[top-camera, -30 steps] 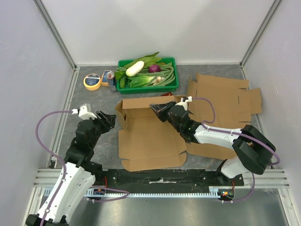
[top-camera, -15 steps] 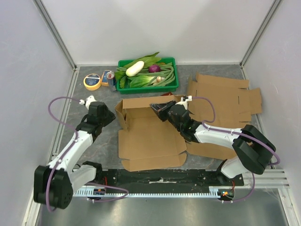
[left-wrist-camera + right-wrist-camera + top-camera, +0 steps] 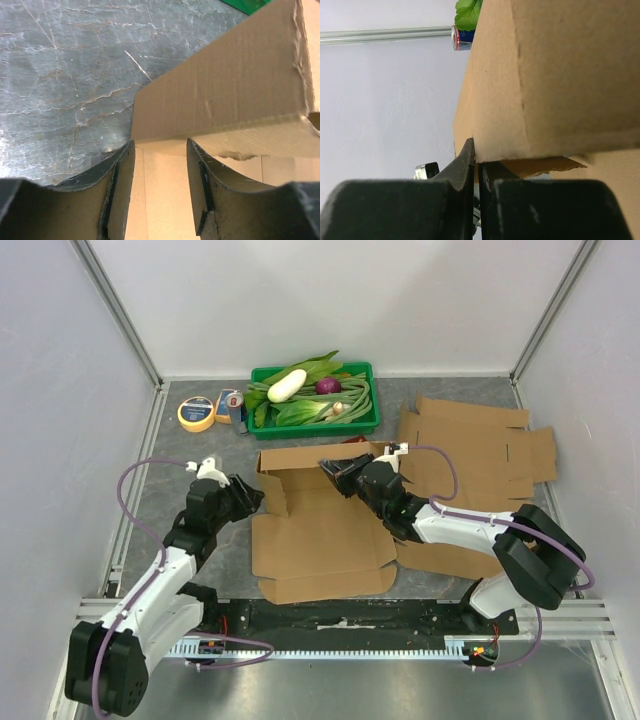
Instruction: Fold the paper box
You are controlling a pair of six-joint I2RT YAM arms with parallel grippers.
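The brown paper box (image 3: 315, 535) lies open in the middle of the table with its back wall (image 3: 300, 457) raised. My right gripper (image 3: 330, 468) is shut on the top edge of that back wall; in the right wrist view the jaws (image 3: 477, 159) pinch the cardboard edge (image 3: 545, 75). My left gripper (image 3: 255, 498) is open at the box's left end, just before the raised left flap (image 3: 272, 490). In the left wrist view the gripper (image 3: 160, 145) is over the box floor and the flap (image 3: 225, 90) stands right ahead of the fingertips.
A green tray (image 3: 320, 430) of vegetables stands at the back. A yellow tape roll (image 3: 196, 412) and a can (image 3: 236, 405) are to its left. A second flat cardboard blank (image 3: 480, 450) lies at the right, partly under my right arm.
My left gripper has moved right, up to the box's left flap, and the flap has turned inward. The right gripper has kept its hold on the back wall.
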